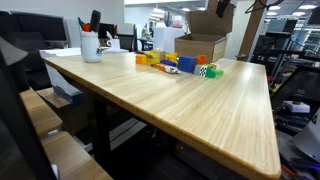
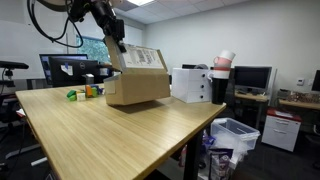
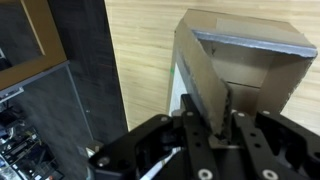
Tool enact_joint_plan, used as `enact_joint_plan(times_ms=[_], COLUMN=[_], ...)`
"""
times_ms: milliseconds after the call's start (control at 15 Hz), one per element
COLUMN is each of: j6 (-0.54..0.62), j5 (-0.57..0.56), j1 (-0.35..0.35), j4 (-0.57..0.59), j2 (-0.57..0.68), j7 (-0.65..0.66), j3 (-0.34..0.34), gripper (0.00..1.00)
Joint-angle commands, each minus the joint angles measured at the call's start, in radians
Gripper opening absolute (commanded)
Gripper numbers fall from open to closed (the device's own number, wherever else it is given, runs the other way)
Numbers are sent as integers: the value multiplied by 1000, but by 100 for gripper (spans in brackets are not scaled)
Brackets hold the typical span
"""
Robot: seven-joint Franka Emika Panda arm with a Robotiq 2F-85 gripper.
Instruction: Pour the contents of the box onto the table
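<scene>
The brown cardboard box (image 1: 200, 46) (image 2: 137, 86) rests on the bamboo-wood table (image 1: 200, 110) (image 2: 110, 130) near its far end. My gripper (image 3: 212, 125) is shut on one raised top flap of the box (image 3: 205, 75), gripped from above (image 2: 118, 45). In the wrist view I look into the box (image 3: 255, 75) and see only bare cardboard inside. The contents, small yellow, blue, orange and green blocks (image 1: 180, 63), lie spread on the table beside the box. In an exterior view a few blocks (image 2: 85, 92) show behind the box.
A white mug of pens (image 1: 91, 45) stands at a far corner of the table. White cabinets (image 2: 190, 83) and a storage bin (image 2: 235, 135) sit beyond the table edge. Monitors and desks ring the room.
</scene>
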Motion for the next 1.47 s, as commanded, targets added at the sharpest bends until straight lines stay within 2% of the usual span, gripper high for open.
enact_joint_plan(times_ms=[0,67,267,467,800,933,1400], j6=[-32,-39,-70,-91,-84,-76,-19], j5=[-55,-64,-94,-90,-60,-18,213], j1=[-6,-4,2,28,63,85,165], j4=[-28,-33,-36,-42,-51,-51,-57], j2=[-14,-14,-13,-23,-32,-32,-61], j7=[42,49,44,6,15,1,-65], j3=[17,17,23,15,19,11,2], gripper=[32,32,47,67,96,100,100])
